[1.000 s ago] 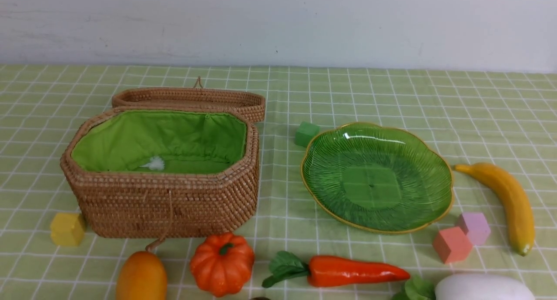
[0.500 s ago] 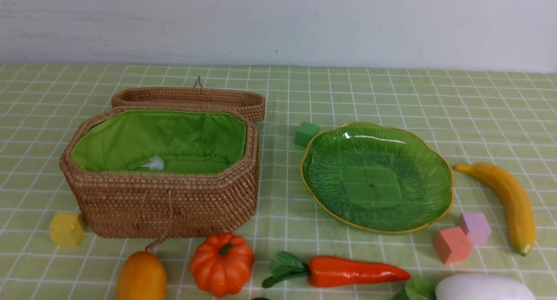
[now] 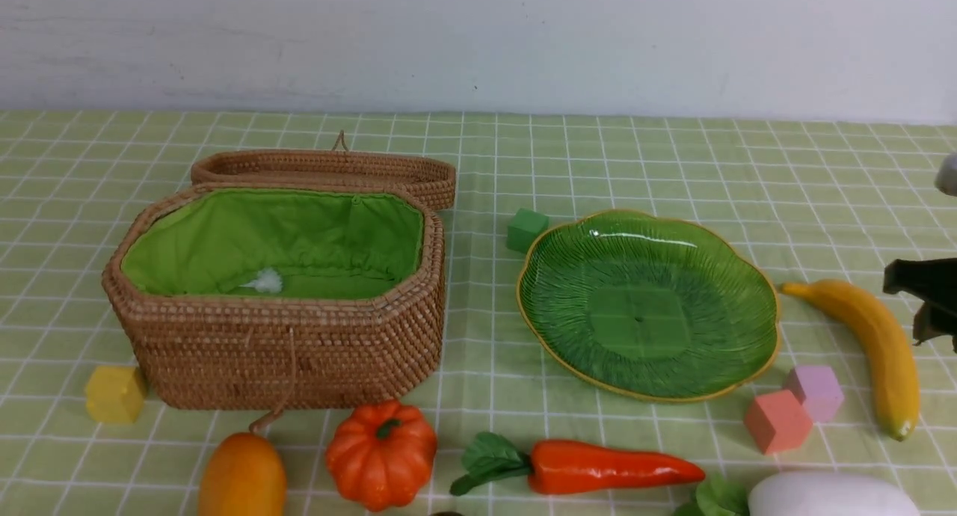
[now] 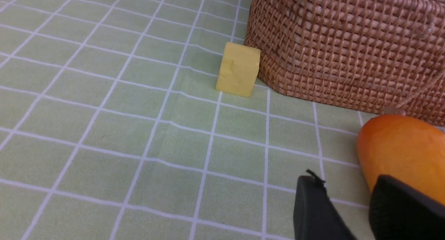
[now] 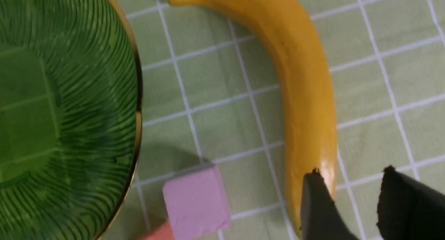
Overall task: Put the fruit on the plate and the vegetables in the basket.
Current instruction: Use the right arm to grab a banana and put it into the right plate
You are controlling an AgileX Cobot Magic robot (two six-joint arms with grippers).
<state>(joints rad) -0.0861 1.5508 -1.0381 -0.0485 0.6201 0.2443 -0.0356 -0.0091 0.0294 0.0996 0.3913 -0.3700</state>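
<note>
The banana (image 3: 867, 336) lies right of the empty green plate (image 3: 647, 306). My right gripper (image 3: 908, 306) enters at the right edge, open; in the right wrist view the gripper (image 5: 352, 172) is over the banana's (image 5: 306, 94) lower end, one finger above it. The mango (image 3: 241, 475), pumpkin (image 3: 381, 452), carrot (image 3: 613, 467) and white radish (image 3: 830, 493) lie along the front. The open basket (image 3: 284, 351) stands left. My left gripper (image 4: 347, 179) is open beside the mango (image 4: 403, 153), touching nothing. A dark sliver (image 3: 447, 513) shows at the bottom edge. The pale green vegetable is out of view.
The wicker lid (image 3: 321, 168) lies behind the basket. A yellow cube (image 3: 114, 393) sits at the basket's left front corner, a green cube (image 3: 526, 229) behind the plate, and pink (image 3: 815, 391) and salmon (image 3: 776, 420) cubes between plate and banana.
My right gripper has come into the front view at the right edge, next to the banana. Nothing on the table has moved.
</note>
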